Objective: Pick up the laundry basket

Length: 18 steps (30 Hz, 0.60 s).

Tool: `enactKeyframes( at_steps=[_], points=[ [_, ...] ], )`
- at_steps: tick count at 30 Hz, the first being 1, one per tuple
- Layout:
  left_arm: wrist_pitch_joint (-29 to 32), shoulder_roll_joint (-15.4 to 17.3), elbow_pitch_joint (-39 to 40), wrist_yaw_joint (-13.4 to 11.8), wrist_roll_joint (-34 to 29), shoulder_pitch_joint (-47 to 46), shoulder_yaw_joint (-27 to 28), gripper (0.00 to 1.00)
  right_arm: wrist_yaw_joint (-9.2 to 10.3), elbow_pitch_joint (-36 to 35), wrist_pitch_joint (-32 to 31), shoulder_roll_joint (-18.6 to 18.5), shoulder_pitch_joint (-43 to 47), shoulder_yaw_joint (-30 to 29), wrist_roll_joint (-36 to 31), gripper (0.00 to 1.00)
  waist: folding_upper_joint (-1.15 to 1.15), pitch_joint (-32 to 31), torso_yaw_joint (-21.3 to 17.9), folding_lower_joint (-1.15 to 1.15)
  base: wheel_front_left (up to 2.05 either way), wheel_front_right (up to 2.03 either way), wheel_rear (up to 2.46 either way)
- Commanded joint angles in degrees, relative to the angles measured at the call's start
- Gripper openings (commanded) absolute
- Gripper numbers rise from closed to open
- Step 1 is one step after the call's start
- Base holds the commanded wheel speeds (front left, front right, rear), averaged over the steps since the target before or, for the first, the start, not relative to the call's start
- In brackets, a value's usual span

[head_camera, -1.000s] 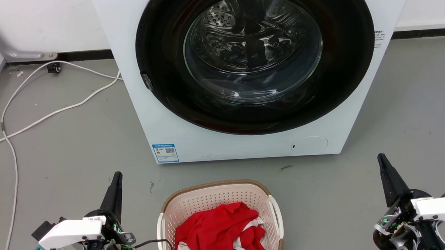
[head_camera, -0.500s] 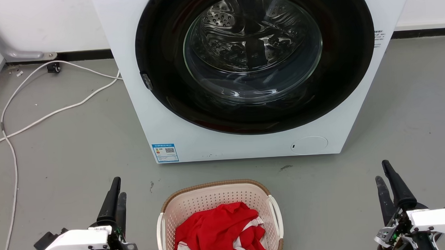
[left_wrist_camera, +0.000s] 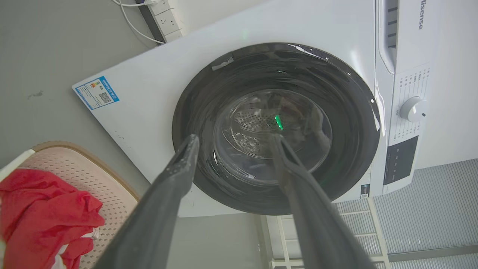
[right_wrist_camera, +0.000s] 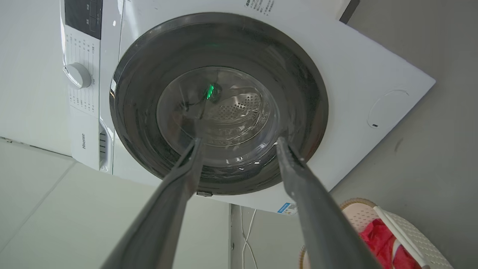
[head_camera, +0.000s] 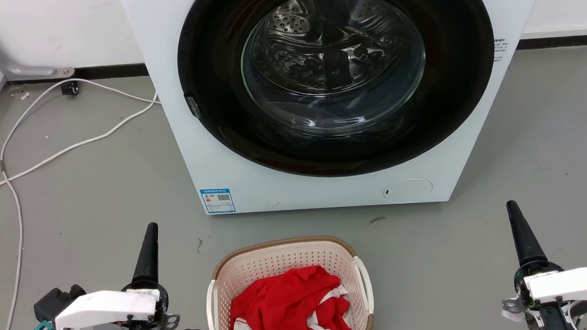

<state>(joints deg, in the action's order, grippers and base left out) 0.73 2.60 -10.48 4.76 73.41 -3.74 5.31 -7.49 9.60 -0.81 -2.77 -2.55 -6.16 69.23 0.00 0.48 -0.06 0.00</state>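
**Two grippers flank a laundry basket before a washing machine.** At the near corners of the head view, the robot's left gripper (head_camera: 150, 228) and right gripper (head_camera: 512, 207) hang low over the grey floor (head_camera: 104, 201), their dark tips pointing away from the robot. In the left wrist view, the left gripper's fingers (left_wrist_camera: 175, 175) stand spread with open air between them. In the right wrist view, the right gripper's fingers (right_wrist_camera: 298, 179) are parted in the same way. Both are empty and touch nothing.

The laundry basket (head_camera: 282, 261) sits upright on the floor between the two grippers and well apart from each, its near end cut off by the bottom of the frame. It is cream perforated plastic with a brown woven-look rim (head_camera: 276, 243) and a white handle (head_camera: 363, 284) on each side. A crumpled red cloth (head_camera: 288, 302) with white trim is heaped inside, toward the near end.

A strip of bare floor separates the basket from the white washing machine (head_camera: 195, 154) beyond it. Through the machine's round dark door (head_camera: 457, 105), a metal drum (head_camera: 334, 61) can be seen behind glass. A blue label (head_camera: 217, 201) is stuck low on the front, at the robot's left.

Farther back on that side, white cables (head_camera: 78, 145) trail across the floor toward the wall (head_camera: 74, 31).
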Motion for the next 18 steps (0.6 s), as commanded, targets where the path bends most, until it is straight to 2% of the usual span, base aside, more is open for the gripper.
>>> enactKeyframes(
  at_steps=[1, 8, 18],
  points=[
    [-0.6, 0.2, 1.6, -0.3, -2.3, -0.3, -0.4, 1.0, 0.0, -1.8, 0.6, -0.1, -0.4, 0.2, -2.8, 1.0, 0.0, 0.0, 0.0, 0.0, 0.0, 0.0, 0.0],
    [-2.2, 0.2, 3.3, -0.5, -9.5, 0.2, -1.6, 1.0, 0.0, -4.7, 2.2, -0.1, 0.5, 1.5, -12.2, 1.0, 0.0, 0.1, 0.1, 0.0, 0.0, 0.0, 0.0],
    [-4.3, 0.2, 4.0, -1.5, -19.1, 1.1, -2.7, 1.0, 0.0, -6.4, 4.3, -0.1, 1.8, 1.9, -22.4, 1.0, 0.0, 0.3, 0.1, 0.0, 0.0, 0.0, 0.0]
  ],
)
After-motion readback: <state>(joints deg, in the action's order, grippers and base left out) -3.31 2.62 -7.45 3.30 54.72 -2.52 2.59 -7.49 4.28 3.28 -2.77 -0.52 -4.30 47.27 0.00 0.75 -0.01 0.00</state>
